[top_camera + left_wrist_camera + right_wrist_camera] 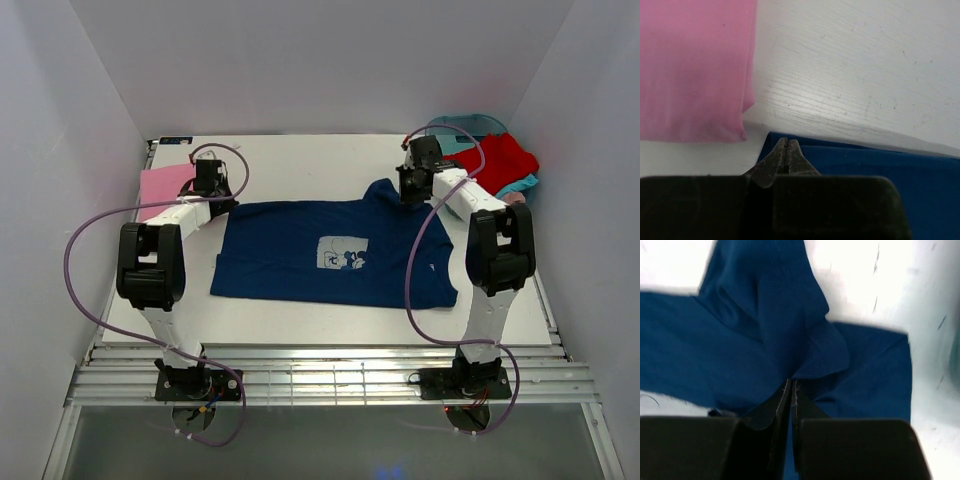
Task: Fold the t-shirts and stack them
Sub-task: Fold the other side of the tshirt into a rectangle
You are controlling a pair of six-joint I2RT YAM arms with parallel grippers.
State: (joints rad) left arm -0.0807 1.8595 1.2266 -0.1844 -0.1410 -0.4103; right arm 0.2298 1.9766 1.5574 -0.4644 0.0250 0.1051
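Note:
A navy blue t-shirt point(300, 250) with a pale square print point(343, 252) lies spread on the white table. My left gripper point(214, 192) is low at the shirt's far left corner. In the left wrist view its fingers point(786, 143) are shut on that corner of the navy cloth point(880, 170), which is lifted a little off the table. My right gripper point(411, 187) is at the shirt's far right part. It is shut point(791, 382) on a bunched fold of navy cloth point(775, 315) that rises to the fingertips. A folded pink t-shirt point(163, 186) lies far left and also shows in the left wrist view point(692, 65).
A red t-shirt point(497, 160) lies heaped on teal cloth point(470, 126) at the far right corner. White walls close in the table on three sides. A metal rail point(330, 375) runs along the near edge by the arm bases.

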